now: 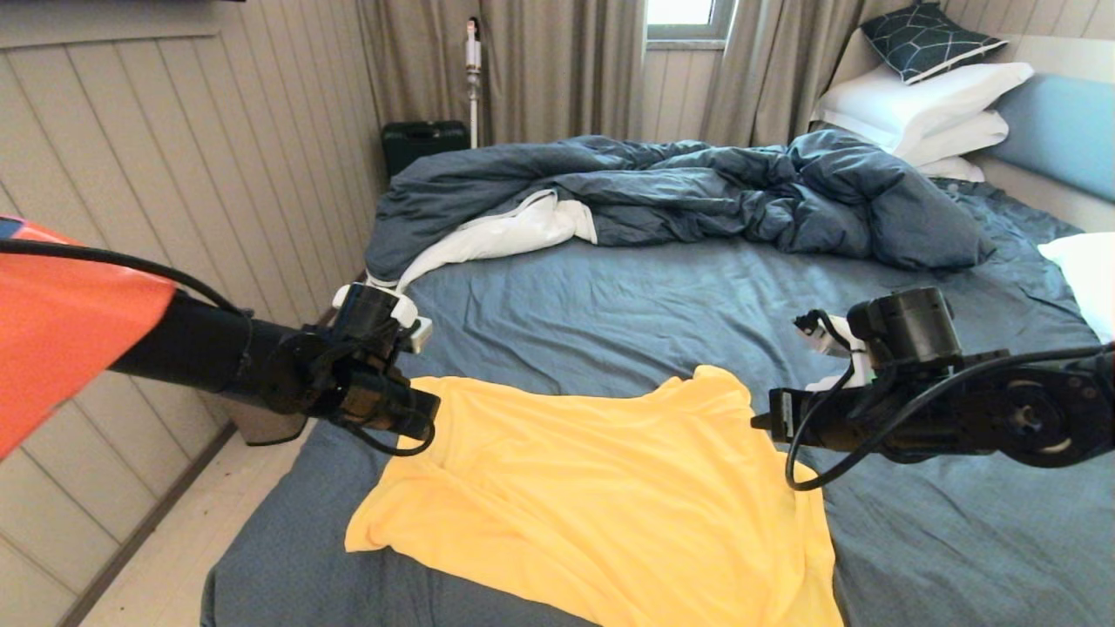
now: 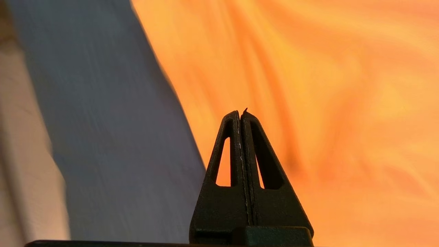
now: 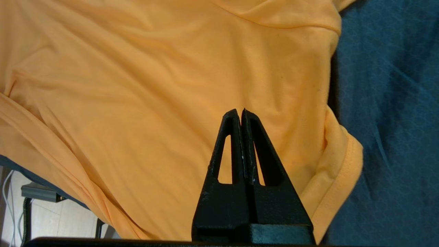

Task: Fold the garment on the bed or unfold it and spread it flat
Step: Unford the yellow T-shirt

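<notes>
Right now the garment is lying near the foot end of the bed, on the slate-blue sheet, opened out but far from tidy: its cloth is rippling with soft folds, one sleeve is poking out towards the bed's left edge, and its near hem is running out of the head view at the bottom. Both arms are hanging over it, one at each side, and neither is gripping cloth. The left gripper is poised above the shirt's left border, where yellow meets blue sheet, with its two black fingers pressed tight together and nothing between them. The right gripper is hovering over the shirt's right side near the other sleeve hem, pinched closed and empty as well.

So I am reading this as the approach stage, before any grasp, with folding or flattening yet to begin. The next move, I judge, is asking each claw to part its fingers, drop to a corner or edge, and nip only the thin top fabric without snagging the sheet beneath. Beyond the shirt, the dark blue duvet is sitting rumpled across the far half of the mattress, well apart from the work, with white pillows stacked by the headboard.
</notes>
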`<state>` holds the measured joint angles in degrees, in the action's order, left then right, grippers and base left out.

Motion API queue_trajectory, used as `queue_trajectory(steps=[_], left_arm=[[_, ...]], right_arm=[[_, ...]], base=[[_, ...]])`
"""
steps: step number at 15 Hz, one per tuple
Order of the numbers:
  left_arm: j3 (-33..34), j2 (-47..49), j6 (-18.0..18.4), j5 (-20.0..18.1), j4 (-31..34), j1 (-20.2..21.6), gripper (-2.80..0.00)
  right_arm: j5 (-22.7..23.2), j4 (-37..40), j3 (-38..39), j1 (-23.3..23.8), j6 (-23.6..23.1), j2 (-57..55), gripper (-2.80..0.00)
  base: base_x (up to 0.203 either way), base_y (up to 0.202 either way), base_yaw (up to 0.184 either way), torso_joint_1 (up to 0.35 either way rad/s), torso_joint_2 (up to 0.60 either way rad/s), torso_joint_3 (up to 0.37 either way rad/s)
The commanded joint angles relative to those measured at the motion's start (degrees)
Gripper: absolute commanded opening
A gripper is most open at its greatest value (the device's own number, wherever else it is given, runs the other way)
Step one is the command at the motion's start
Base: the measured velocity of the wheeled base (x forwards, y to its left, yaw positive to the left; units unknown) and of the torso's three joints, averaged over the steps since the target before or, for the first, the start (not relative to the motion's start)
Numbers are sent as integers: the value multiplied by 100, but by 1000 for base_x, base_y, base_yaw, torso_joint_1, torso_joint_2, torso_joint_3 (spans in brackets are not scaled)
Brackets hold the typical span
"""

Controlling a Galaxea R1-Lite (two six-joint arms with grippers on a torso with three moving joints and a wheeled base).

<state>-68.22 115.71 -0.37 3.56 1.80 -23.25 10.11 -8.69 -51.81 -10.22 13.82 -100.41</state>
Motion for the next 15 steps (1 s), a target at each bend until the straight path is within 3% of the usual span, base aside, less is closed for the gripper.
queue_trajectory(steps=[1, 5, 6, 11, 15], left_arm=[[615, -955, -656, -317, 393, -295, -280], [733, -901, -1363, -457, 826, -967, -280], [702, -847, -1532, -423, 830, -1168, 0], [457, -179, -1626, -209, 744, -1336, 0], [183, 139, -1591, -56, 725, -947, 0]], right_arm=[[9, -10, 22, -6, 6, 21, -280], [9, -10, 32, 20, 15, 13, -280], [9, -10, 48, 12, 15, 13, -280], [18, -10, 57, 29, 15, 22, -280], [18, -10, 57, 29, 23, -5, -280]], base=[[0, 0, 0, 0, 0, 0], [0, 0, 0, 0, 0, 0], [0, 0, 0, 0, 0, 0], [0, 0, 0, 0, 0, 0], [0, 0, 0, 0, 0, 0]])
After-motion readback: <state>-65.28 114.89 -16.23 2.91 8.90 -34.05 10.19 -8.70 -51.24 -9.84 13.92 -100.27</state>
